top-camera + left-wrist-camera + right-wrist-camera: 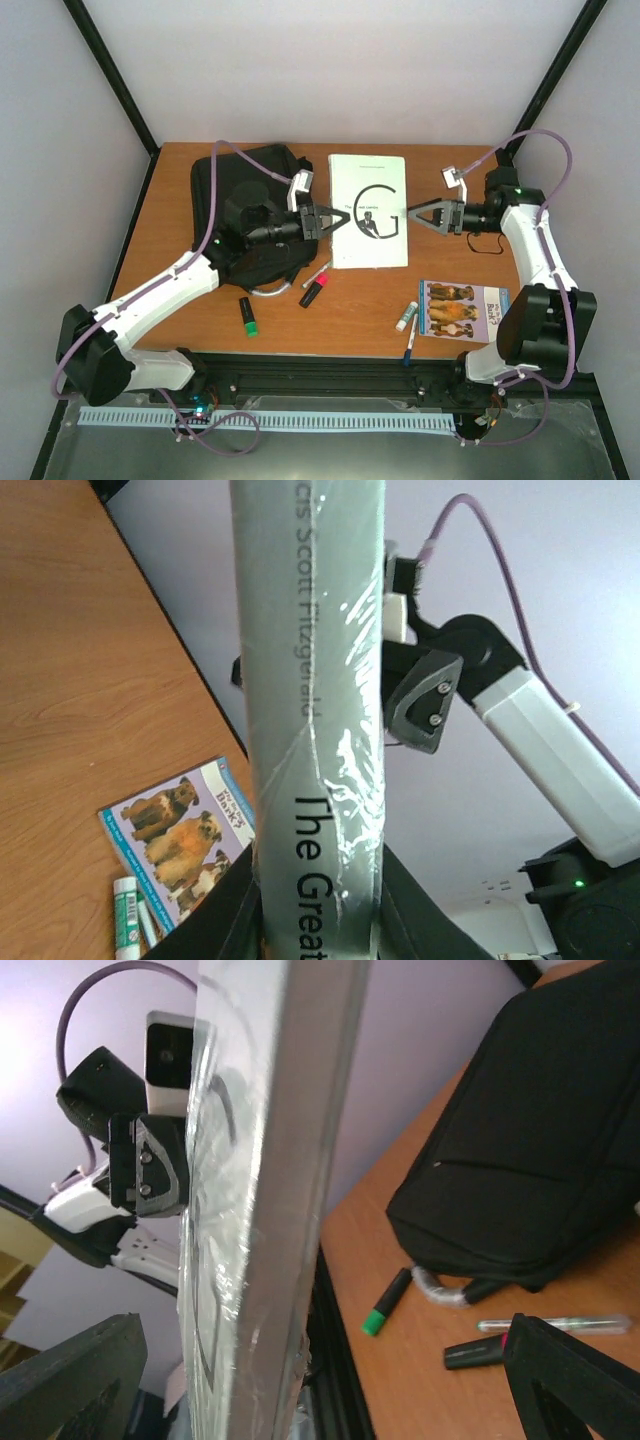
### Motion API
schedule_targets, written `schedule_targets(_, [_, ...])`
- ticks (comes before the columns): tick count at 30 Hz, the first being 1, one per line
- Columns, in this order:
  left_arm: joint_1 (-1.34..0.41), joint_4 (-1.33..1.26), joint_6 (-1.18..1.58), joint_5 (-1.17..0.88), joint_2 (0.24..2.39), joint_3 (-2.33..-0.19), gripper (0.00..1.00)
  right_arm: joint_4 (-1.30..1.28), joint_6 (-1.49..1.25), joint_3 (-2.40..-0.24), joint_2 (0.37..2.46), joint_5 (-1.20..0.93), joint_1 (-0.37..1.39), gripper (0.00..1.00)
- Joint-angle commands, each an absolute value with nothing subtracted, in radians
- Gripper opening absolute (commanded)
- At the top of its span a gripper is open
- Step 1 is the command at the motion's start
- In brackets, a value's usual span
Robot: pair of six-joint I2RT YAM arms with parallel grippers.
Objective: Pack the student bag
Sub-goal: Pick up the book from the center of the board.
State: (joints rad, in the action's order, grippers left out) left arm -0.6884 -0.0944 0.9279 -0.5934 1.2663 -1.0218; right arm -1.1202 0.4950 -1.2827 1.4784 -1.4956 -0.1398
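Black fabric student bag [225,185] lies flat at the rear left corner of the wooden table [170,225], grey handle loop toward the near edge; left arm reaches across it; left gripper [325,221] clamped on the spine edge of a white plastic-wrapped Great Gatsby book [370,190], held level above the table just right of the bag; right gripper [412,214] spread wide, straddling the book's opposite edge, not touching; toward the front edge: green-capped marker [247,317], pink highlighter [313,291], glue stick [405,317], dog picture book [463,310].
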Motion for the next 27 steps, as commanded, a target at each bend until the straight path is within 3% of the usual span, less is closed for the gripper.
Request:
schedule_targets(1, [-0.689,-0.27,0.951,-0.634,1.234,-1.108,0.01,-1.245,0.595,-1.292,1.488,-1.606,-0.087,1.0])
schedule_targets(9, [-0.68,-0.378,0.956,-0.58,1.3,-1.126,0.01,-1.121,0.447,-1.224,1.426,-1.689,-0.002,0.93])
schedule_targets(18, [-0.672,-0.415,0.979,-0.539,1.337,-1.116,0.01,-1.063,0.324,-1.235,1.398,-1.69,-0.002,0.68])
schedule_targets(23, [-0.67,-0.4,0.977,-0.518,1.348,-1.101,0.1,-1.053,0.313,-1.227,1.398,-1.692,-0.001,0.39])
schedule_targets(25, [-0.67,-0.404,0.98,-0.506,1.35,-1.087,0.14,-1.048,0.304,-1.227,1.395,-1.692,-0.003,0.36])
schedule_targets(27, [-0.67,-0.404,0.98,-0.49,1.352,-1.074,0.27,-1.039,0.293,-1.221,1.393,-1.692,-0.004,0.31])
